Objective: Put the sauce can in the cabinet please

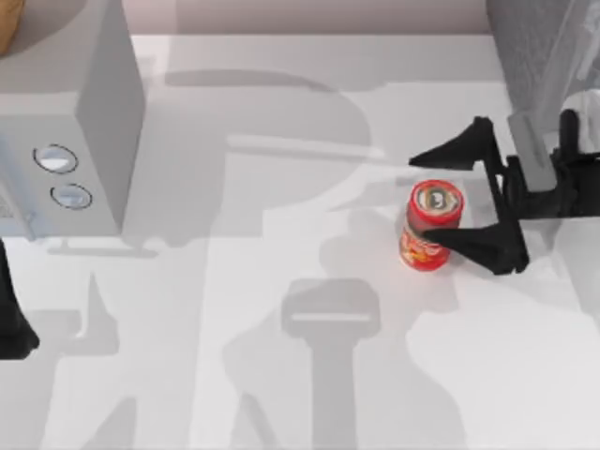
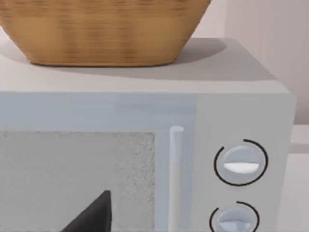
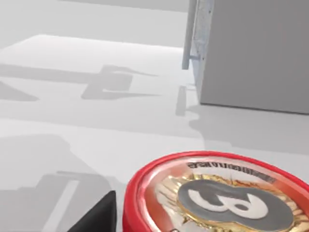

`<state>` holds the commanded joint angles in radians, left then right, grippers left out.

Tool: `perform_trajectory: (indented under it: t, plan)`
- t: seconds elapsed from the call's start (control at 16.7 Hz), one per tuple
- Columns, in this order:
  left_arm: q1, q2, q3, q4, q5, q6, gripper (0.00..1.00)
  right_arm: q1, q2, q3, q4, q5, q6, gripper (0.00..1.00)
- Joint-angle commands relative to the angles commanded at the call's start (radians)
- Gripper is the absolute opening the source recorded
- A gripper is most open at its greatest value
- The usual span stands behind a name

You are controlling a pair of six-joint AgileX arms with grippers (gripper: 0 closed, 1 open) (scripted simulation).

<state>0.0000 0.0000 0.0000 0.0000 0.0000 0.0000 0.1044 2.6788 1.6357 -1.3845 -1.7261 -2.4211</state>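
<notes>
One sauce can (image 3: 217,193) stands upright on the table (image 1: 281,394), right of centre, between the wide-spread fingers of my right gripper (image 1: 455,199), ungrasped. Left gripper (image 1: 14,328) is parked beside one microwave (image 1: 84,112).

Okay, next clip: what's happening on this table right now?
The right arm's pincer is open around the sauce can, one finger on each side, apparently not yet closed on it. The can stands upright on the table, right of centre. The left arm sits at the table's left edge, beside a microwave with a wicker basket on top. A grey cabinet-like unit stands at the far right corner.
</notes>
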Motion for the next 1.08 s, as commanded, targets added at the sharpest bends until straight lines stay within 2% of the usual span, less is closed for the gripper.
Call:
perform_trajectory:
  t: [0.66, 1.08]
  plan:
    - [0.000, 0.000, 0.000, 0.000, 0.000, 0.000, 1.00, 0.000, 0.000, 0.000, 0.000, 0.000, 0.000, 0.02]
    - [0.000, 0.000, 0.000, 0.000, 0.000, 0.000, 1.00, 0.000, 0.000, 0.000, 0.000, 0.000, 0.000, 0.00]
